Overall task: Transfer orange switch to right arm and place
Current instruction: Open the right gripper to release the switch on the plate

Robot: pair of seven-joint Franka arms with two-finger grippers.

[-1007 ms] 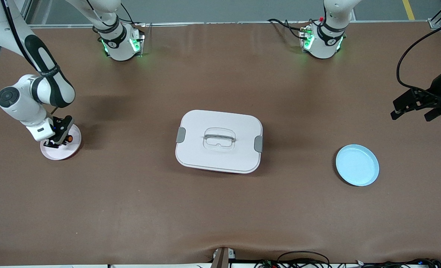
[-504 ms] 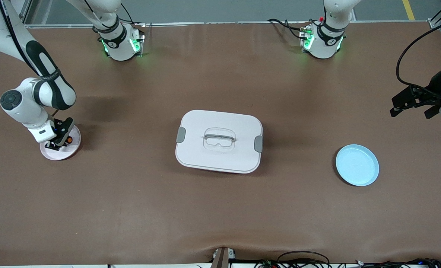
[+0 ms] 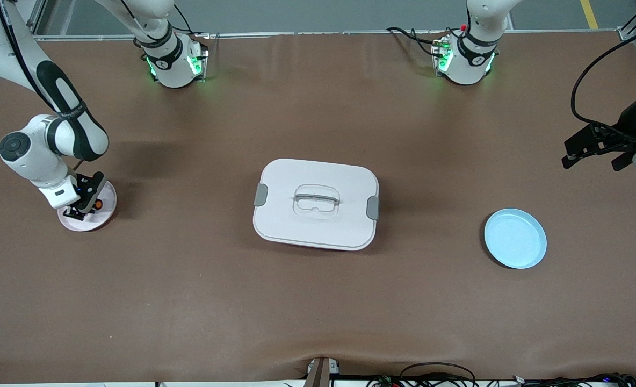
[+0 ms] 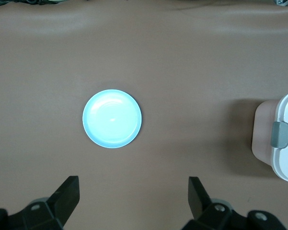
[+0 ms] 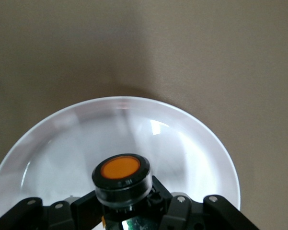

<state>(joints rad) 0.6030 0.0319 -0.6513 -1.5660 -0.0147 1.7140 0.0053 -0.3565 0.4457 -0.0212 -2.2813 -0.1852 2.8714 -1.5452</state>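
- down at the right arm's end of the table, the right gripper [image 3: 84,207] is lowered over a round pale pink plate [image 3: 103,215], its jaws clamped on the tiny black cylindrical switch with a round orange cap [image 3: 98,204].
- seen from the right wrist view, the orange switch [image 5: 120,179] stands between the fingers with its cap facing the camera, above the inside of the pink plate [image 5: 191,143]; whether it touches the plate i cannot tell.
- over at the left arm's end of the table, the left gripper [image 3: 597,153] hangs in the air, jaws spread wide and holding nothing.
- its black fingers [image 4: 67,194] stand well apart in the left wrist view, with a round light blue plate [image 4: 112,119] on the table below.
- that blue plate [image 3: 515,238] lies bare, nearer the front camera than the left gripper's spot.
- mid-table sits a white rectangular lidded container with grey side clips and a recessed handle [image 3: 316,203].
- no brand, label or writing is legible on anything.
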